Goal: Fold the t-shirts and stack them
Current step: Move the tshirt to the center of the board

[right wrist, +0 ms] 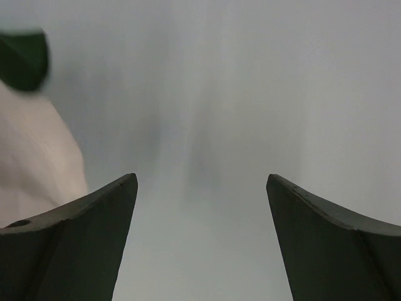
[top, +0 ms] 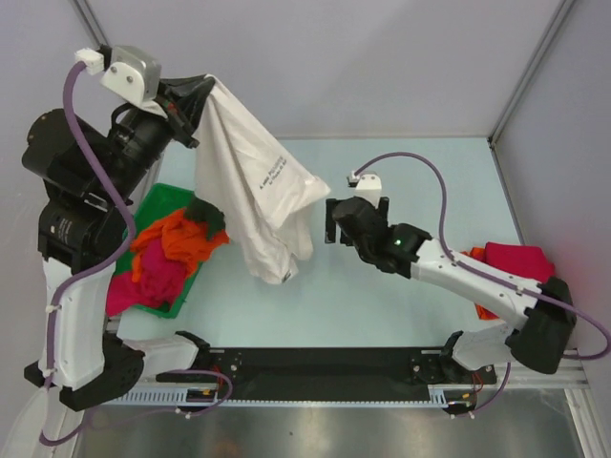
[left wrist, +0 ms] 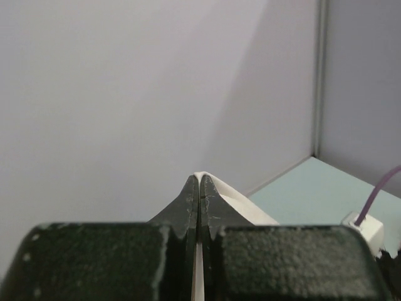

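Cream t-shirt (top: 253, 200) hangs upper left of centre, its top pinched in the left gripper (left wrist: 199, 188), whose jaws are clamped together on the cloth. Just right of it, the right gripper (top: 332, 221) stands with jaws apart, holding nothing. Orange tee (top: 177, 243) and magenta tee (top: 143, 281) lie in the green bin (top: 158, 205) at left; a crimson tee (top: 516, 258) lies at far right.

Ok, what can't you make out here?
Top view: the lettering on the cream t-shirt is too small to read.
Top view: the right arm covers part of the crimson t-shirt.
Left wrist view: the left fingers hide most of the cream t-shirt.
Right wrist view: it is blurred and cut off at the left edge.
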Robot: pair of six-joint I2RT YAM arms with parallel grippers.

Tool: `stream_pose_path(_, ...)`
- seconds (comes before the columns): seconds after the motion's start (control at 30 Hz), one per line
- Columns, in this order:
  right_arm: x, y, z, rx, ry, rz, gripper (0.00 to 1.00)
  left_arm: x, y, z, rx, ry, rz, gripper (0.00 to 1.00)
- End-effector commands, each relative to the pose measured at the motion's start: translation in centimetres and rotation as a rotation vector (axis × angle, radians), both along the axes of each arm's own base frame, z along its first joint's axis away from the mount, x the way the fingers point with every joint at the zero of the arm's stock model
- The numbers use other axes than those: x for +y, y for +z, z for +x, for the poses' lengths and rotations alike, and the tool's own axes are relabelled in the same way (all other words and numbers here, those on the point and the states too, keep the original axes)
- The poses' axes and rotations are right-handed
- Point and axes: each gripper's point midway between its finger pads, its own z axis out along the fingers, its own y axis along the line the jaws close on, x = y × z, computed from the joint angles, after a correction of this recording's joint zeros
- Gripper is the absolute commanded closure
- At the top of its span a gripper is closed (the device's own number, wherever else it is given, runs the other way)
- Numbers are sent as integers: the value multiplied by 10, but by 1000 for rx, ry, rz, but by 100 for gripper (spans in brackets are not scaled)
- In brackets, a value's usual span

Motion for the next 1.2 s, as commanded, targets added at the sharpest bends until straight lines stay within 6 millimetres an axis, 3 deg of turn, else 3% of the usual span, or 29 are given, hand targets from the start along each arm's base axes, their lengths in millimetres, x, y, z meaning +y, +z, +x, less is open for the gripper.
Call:
stream_pose_path(0.0, -37, 38, -10, -86, -105, 49, 9, -31, -25, 3, 57, -82, 21, 100)
stream_pose_path(0.03, -46, 49, -14, -110, -114, 79, 10, -35, -37, 5, 84, -87, 33, 100)
stream_pose_path(0.07, -52, 53, -16, -120, -122, 80, 10, -45, -69, 19, 156, -90, 68, 100)
stream_pose_path(0.13, -60, 61, -21, -135, -125, 87, 10, -51, -108, 31, 241, -83, 105, 100)
stream_pose_path(0.17, -65, 64, -23, -136, -136, 73, 10, -57, -153, 44, 329, -72, 154, 100)
stream_pose_path(0.23, -69, 63, -24, -129, -147, 54, 10, -58, -200, 55, 420, -46, 210, 100)
stream_pose_path(0.27, -73, 65, -24, -127, -157, 42, 10, -59, -245, 60, 507, -38, 264, 100)
stream_pose_path(0.33, -74, 65, -25, -123, -164, 37, 10, -58, -286, 63, 585, -20, 312, 100)
stream_pose_path(0.37, -74, 65, -24, -124, -167, 38, 10, -57, -322, 64, 655, -13, 354, 100)
stream_pose_path(0.5, -71, 62, -24, -119, -166, 50, 10, -50, -386, 71, 773, 47, 418, 100)
stream_pose_path(0.57, -69, 62, -24, -115, -161, 52, 10, -44, -402, 76, 790, 96, 439, 99)
stream_pose_path(0.6, -68, 59, -24, -108, -160, 43, 10, -42, -407, 79, 797, 109, 443, 81)
stream_pose_path(0.67, -67, 57, -24, -103, -158, 35, 7, -41, -405, 82, 789, 129, 441, 63)
stream_pose_path(0.7, -67, 56, -24, -100, -163, 26, 6, -38, -403, 83, 782, 142, 434, 39)
stream_pose_path(0.8, -68, 53, -25, -96, -169, 16, 6, -29, -389, 86, 754, 177, 379, 6)
stream_pose_path(0.93, -68, 47, -28, -90, -163, 23, 6, -11, -392, 87, 772, 213, 336, 0)
stream_pose_path(1.07, -66, 40, -29, -82, -154, 31, 7, 22, -429, 90, 855, 289, 335, 1)
stream_pose_path(1.17, -63, 33, -29, -68, -144, 27, 7, 40, -453, 89, 916, 333, 345, 10)
